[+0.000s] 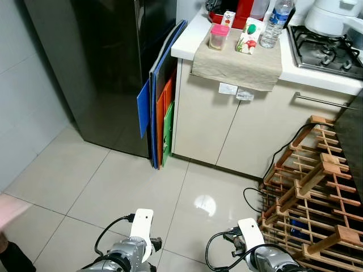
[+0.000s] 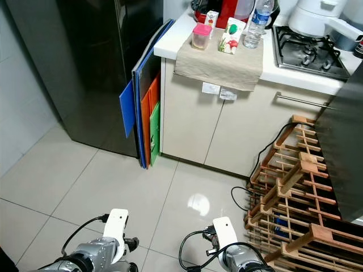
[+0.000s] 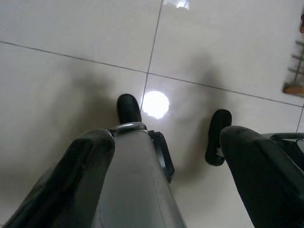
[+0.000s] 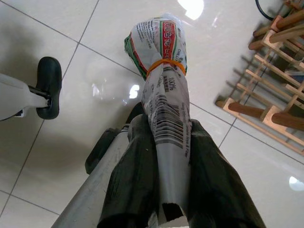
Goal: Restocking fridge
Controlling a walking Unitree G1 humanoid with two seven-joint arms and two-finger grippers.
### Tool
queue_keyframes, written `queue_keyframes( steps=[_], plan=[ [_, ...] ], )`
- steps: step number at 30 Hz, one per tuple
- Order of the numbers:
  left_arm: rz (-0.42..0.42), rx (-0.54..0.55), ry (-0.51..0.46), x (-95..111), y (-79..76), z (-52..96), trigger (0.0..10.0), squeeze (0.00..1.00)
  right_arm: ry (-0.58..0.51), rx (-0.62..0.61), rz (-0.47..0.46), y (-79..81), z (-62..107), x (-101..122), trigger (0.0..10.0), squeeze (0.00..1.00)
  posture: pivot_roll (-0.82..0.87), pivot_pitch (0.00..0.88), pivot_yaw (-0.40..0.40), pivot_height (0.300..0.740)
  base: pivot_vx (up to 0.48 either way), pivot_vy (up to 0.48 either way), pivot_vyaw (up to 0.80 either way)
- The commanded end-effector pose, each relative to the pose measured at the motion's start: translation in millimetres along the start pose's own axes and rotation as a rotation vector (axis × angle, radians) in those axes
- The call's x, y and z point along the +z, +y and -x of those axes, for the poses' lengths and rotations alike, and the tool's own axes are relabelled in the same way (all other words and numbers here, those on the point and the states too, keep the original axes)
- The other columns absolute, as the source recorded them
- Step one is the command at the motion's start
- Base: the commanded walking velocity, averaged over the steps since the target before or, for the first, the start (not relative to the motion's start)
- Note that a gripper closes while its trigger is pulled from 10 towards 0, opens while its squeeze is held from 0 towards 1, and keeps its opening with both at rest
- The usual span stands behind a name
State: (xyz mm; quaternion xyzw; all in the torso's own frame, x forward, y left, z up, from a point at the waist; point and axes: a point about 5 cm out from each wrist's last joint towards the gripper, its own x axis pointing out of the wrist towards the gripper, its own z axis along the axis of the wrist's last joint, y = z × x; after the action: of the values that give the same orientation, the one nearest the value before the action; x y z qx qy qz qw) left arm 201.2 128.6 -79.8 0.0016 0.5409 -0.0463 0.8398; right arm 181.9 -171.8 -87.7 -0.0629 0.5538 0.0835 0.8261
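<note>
Right gripper (image 4: 166, 190): clamped on a rolled printed packet (image 4: 164, 95) bound with an orange rubber band, held low over the floor tiles (image 1: 113, 187)
Left gripper (image 3: 161, 190): fingers spread, holding nothing
Fridge (image 1: 108, 62): dark, door closed, beside the counter (image 1: 238, 56)

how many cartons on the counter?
2. A small carton at the back by the red appliance; a larger carton on the cloth beside the bottle. Others may be hidden.

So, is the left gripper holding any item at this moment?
No, the left gripper has its black fingers spread apart over the tiled floor, with nothing between them.
</note>
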Motion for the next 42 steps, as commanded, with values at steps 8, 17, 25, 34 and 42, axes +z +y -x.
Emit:
queue_keyframes(
  steps=[8,17,25,34,42],
  plan=[
    [0.032,0.026,-0.014,-3,0.7,-0.3,10.0,0.00,-0.019,0.008,0.005,1.6,0.0,7,10.0,0.00,-0.02,0.000,-0.042,0.740,0.000,0.000,0.46],
    [0.052,0.107,-0.042,-7,29.9,2.0,10.0,0.00,-0.025,0.004,0.008,3.2,-0.2,10,10.0,0.00,-0.01,0.000,-0.048,0.740,0.000,0.000,0.46],
    [0.049,0.162,-0.032,-13,46.0,4.1,10.0,0.00,-0.027,0.008,0.026,2.5,0.0,11,10.0,0.00,-0.01,0.000,-0.043,0.740,0.223,-0.255,0.45],
    [0.043,0.182,-0.024,-14,51.4,5.0,10.0,0.00,-0.028,0.004,0.037,1.5,0.2,11,10.0,0.00,-0.01,0.000,-0.042,0.740,0.030,-0.032,0.46],
    [0.042,0.182,-0.026,-14,51.1,4.9,10.0,0.00,-0.027,0.006,0.041,1.3,0.2,11,10.0,0.00,-0.01,0.000,-0.043,0.740,0.000,0.000,0.45]
  ],
)
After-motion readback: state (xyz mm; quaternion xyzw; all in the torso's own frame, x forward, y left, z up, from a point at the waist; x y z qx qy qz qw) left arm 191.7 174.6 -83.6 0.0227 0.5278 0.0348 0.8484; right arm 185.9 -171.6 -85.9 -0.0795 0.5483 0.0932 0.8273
